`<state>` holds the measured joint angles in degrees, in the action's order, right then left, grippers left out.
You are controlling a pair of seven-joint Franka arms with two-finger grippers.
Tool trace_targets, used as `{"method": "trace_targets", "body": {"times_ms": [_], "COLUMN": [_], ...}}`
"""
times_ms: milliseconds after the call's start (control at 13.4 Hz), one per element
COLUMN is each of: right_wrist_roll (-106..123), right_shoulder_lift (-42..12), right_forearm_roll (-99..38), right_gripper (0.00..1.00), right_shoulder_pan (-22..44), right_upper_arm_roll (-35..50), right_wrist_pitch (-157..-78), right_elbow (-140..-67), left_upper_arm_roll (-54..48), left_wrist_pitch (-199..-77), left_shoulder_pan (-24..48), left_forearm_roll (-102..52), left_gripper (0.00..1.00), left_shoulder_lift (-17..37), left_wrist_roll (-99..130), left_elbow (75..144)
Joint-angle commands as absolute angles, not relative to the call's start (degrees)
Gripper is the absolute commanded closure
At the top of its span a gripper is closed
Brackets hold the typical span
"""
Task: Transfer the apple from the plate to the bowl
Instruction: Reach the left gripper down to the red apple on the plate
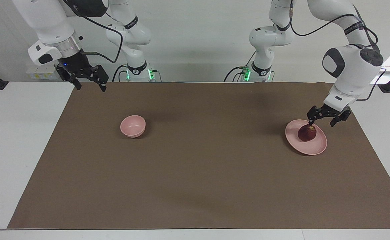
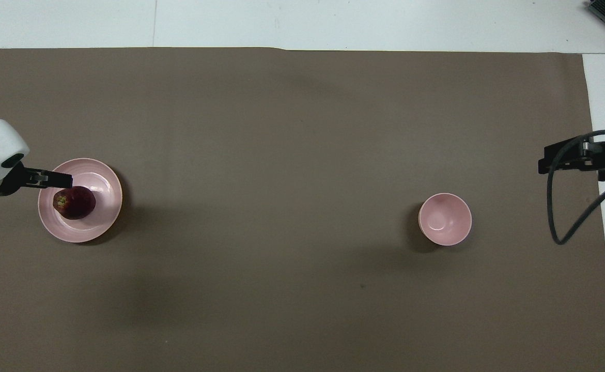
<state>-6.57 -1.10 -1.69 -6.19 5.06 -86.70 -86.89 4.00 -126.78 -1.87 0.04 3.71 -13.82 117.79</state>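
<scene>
On plate (image 1: 318,146): apple (image 1: 306,133) | bowl (image 1: 133,126): empty | left gripper (image 1: 322,122) spread above apple

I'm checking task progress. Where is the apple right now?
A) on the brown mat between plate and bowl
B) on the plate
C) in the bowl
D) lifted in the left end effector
B: the apple sits on the plate, with the left end effector just above it and open; the bowl holds nothing.
</scene>
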Motion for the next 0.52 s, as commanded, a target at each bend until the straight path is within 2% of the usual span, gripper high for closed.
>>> {"method": "trace_targets", "body": {"times_ms": [0,447], "right_wrist_roll": [-5.19,-5.19], "right_shoulder_lift": [-0.26,-0.26], "right_forearm_roll": [-2.72,-2.72], "right_gripper": [0.0,0.0], "right_shoulder_pan": [-6.77,-6.68], "right_upper_arm_roll": [5.27,5.36], "right_wrist_pitch": [-86.66,-86.66], "right_elbow": [-87.45,-87.45], "left_upper_arm_roll": [3.87,3.78], "left_wrist_pitch": [-132.36,-135.17], "left_shoulder_pan": [-2.2,-2.2], "left_forearm_roll": [-0.79,-0.97], "left_gripper": [0.0,0.0], "left_shoulder_lift": [6.15,3.96], "left_wrist_roll": [-14.85,-14.85], "left_elbow": [119.79,125.68]}}
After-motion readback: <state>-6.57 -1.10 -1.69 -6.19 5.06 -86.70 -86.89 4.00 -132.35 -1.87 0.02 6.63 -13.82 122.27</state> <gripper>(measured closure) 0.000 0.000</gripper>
